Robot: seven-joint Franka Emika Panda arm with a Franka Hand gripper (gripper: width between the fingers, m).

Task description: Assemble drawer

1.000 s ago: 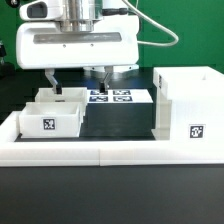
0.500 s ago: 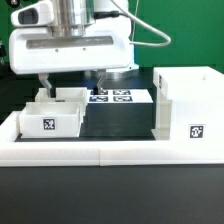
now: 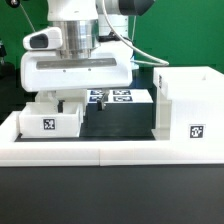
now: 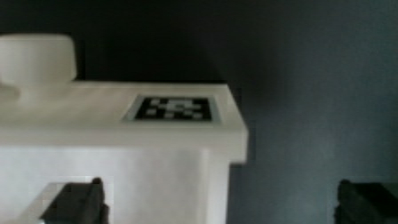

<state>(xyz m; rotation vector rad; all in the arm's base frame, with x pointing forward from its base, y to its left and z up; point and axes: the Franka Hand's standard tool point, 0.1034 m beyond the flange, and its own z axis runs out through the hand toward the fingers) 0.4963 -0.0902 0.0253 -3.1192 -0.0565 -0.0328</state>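
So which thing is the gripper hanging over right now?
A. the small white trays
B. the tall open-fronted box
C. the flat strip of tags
A: the gripper hangs open over the small trays, well apart from the tall box and nearer the camera than the marker board.

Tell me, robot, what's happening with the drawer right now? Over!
Gripper open, down at the two trays, holding nothing. Big box stands apart, on the exterior view's right. Nothing seen in the way.
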